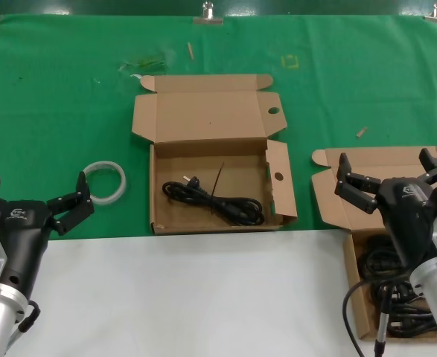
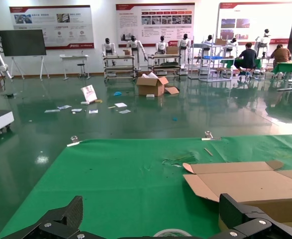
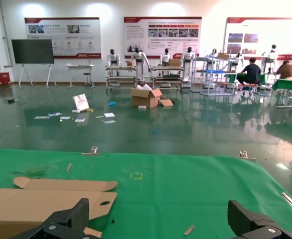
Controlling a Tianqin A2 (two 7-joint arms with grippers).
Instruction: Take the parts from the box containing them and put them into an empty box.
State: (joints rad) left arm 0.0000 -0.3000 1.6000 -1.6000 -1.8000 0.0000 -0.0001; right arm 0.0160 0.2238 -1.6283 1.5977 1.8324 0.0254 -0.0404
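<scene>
The desk (image 1: 62, 97) is covered with green cloth toward its far edge and is white along its near edge. Near the middle of the desk sits an open cardboard box with round holes in its side flaps (image 1: 211, 152), its lid folded back toward the far edge. One black cable bundle (image 1: 217, 201) lies on the floor of this box, toward its near wall. At the near right corner of the desk stands a second open box (image 1: 337, 201), partly hidden by the right arm; a pile of black cables (image 1: 386, 286) fills its bottom.

The right gripper (image 1: 386, 175) hangs above the second box, over its lid end, with its fingers spread wide and holding nothing. The left gripper (image 1: 33, 199) hovers by the near left edge of the desk, also spread open and empty. Just beside it, toward the middle, a whitish tape ring (image 1: 104, 181) lies flat on the green cloth, apart from the holed box.
</scene>
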